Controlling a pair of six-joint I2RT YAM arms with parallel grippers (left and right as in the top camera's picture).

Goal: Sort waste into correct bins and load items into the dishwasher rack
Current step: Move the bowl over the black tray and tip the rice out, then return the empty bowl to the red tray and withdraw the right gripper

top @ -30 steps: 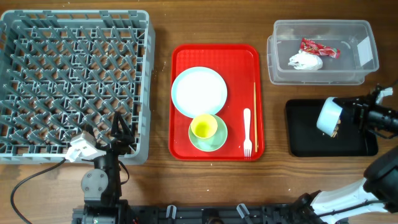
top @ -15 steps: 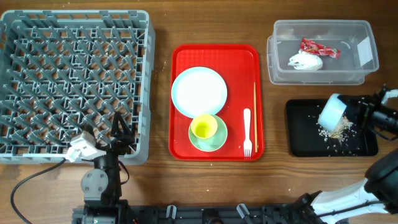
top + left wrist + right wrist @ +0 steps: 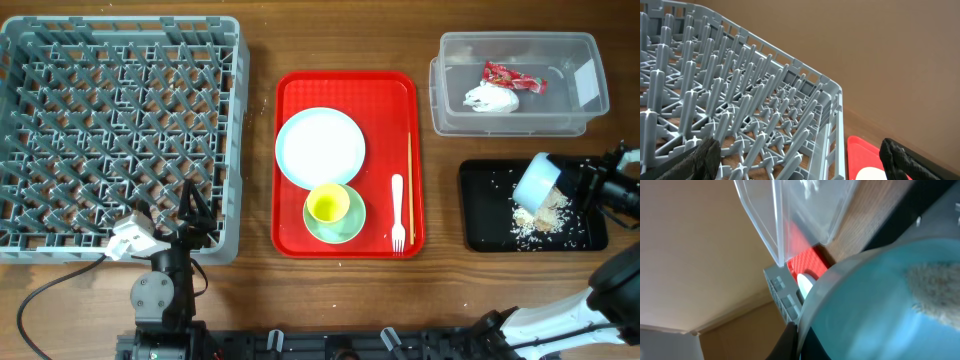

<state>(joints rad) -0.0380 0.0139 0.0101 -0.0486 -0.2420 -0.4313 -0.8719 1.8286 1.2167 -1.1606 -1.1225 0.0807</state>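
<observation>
Overhead: wrapper [image 3: 515, 78] and tissue [image 3: 492, 98] lie in the clear tub [image 3: 438, 62]. The right gripper [image 3: 577, 184] pinches the tilted bowl [image 3: 536, 180] over the black tray [image 3: 480, 232], which holds crumbs [image 3: 545, 214]. The rack [image 3: 120, 130] at left holds nothing. Plate [image 3: 320, 147], cup [image 3: 327, 205], saucer [image 3: 345, 228], fork [image 3: 397, 212] and chopsticks [image 3: 409, 175] lie on the red tray [image 3: 290, 225], not yet loaded.

Left wrist: the left gripper [image 3: 170, 212] has its fingers [image 3: 695, 160] spread and empty at the rack's near edge.

Right wrist: some crumbs cling inside the bowl.
</observation>
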